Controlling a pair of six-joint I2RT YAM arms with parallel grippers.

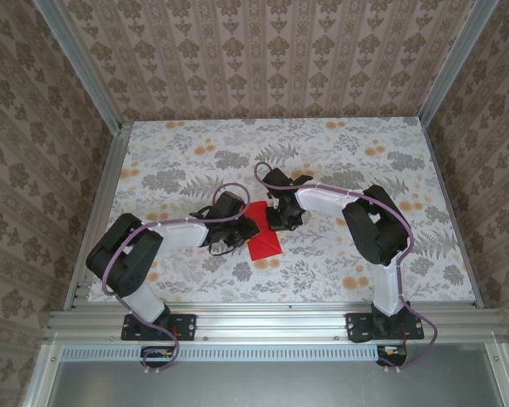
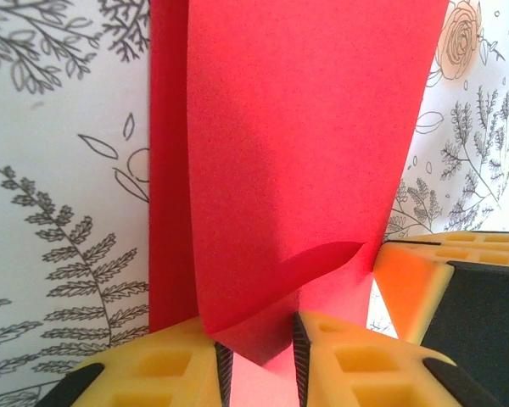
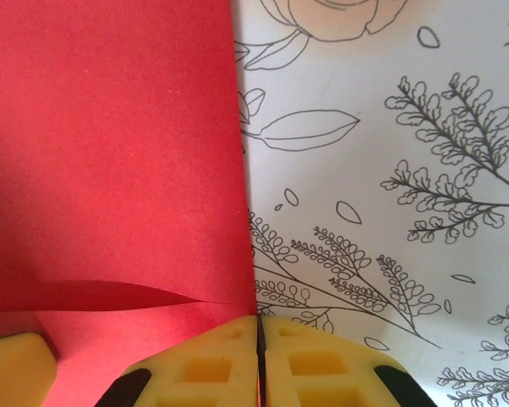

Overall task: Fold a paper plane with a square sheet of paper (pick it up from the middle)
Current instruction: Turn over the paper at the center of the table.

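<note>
Seen from above, both wrists cover much of your square sheet of paper (image 1: 264, 243), so its outline is cut off. It lies near the middle of the tabletop (image 1: 195, 144). It's bright red and plain, with one flap curling up off the flat layer. Your left fingers (image 2: 153, 369) stand slightly apart on the sheet's left side, the flap's corner dipping between them. Your right fingers (image 3: 212, 360) are pressed together at the sheet's far-right edge. You can't tell whether they pinch it.

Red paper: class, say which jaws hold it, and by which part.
The right jaws pinch the paper at its side edge; the left jaws straddle a raised fold, grip unclear.
</note>
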